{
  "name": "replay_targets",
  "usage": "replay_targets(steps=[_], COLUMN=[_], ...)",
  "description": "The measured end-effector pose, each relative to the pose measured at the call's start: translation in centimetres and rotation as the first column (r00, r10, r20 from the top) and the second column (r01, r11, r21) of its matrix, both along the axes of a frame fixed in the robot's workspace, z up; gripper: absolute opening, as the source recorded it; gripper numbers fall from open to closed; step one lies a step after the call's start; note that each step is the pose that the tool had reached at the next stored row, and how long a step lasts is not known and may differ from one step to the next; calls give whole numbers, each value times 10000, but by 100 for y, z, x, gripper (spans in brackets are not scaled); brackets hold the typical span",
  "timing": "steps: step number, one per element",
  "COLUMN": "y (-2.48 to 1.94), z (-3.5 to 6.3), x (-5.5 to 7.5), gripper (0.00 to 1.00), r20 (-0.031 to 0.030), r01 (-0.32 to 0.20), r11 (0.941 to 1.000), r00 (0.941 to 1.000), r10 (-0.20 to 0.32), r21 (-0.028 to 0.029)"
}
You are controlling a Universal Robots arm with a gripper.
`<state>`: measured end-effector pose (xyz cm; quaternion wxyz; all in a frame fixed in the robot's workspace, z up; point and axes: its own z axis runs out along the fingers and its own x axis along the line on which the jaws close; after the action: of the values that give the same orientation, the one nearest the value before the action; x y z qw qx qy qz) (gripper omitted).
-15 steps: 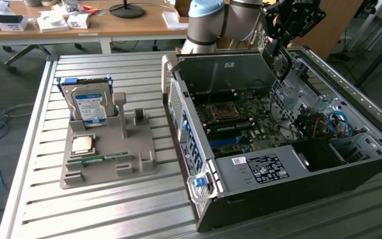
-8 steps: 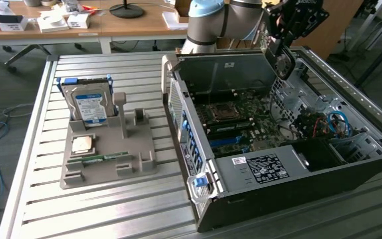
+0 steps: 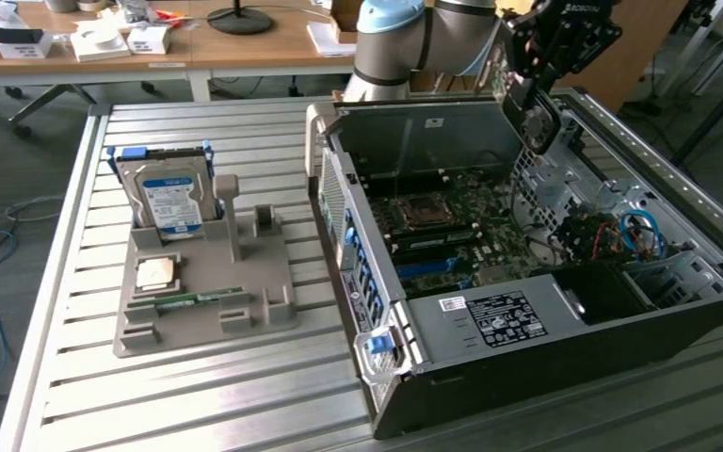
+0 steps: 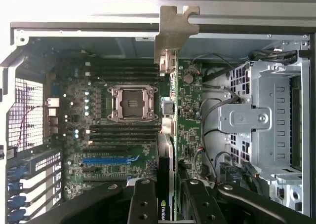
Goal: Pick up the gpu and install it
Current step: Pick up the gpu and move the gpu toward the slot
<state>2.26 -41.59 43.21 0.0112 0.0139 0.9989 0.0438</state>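
The gpu (image 4: 168, 135) shows edge-on in the wrist view, a thin dark board with a pale tan-grey end bracket (image 4: 175, 26) at its far end. My gripper (image 4: 168, 187) is shut on it, one black finger (image 4: 143, 199) on each side of the board. In the exterior view the gripper (image 3: 533, 89) hangs over the far right part of the open computer case (image 3: 488, 320), and the gpu (image 3: 538, 122) hangs below it, above the motherboard (image 3: 443, 235). The card is clear of the board, with no slot touching it.
On the motherboard are a bare CPU socket (image 4: 131, 103), dark memory slots and a blue slot (image 4: 111, 160). A drive cage (image 4: 269, 120) and cables stand beside it. On the slatted table, a grey holder (image 3: 211, 292) carries a blue-labelled hard drive (image 3: 170, 202) and a green memory stick (image 3: 192, 299).
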Motion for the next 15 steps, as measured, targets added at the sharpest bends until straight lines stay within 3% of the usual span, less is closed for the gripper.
replay_targets(steps=[15], y=[0], z=[-45], x=[61], gripper=[26], r20=[-1], r01=[41], r11=[10000], r00=[10000], r10=[-41], r21=[2])
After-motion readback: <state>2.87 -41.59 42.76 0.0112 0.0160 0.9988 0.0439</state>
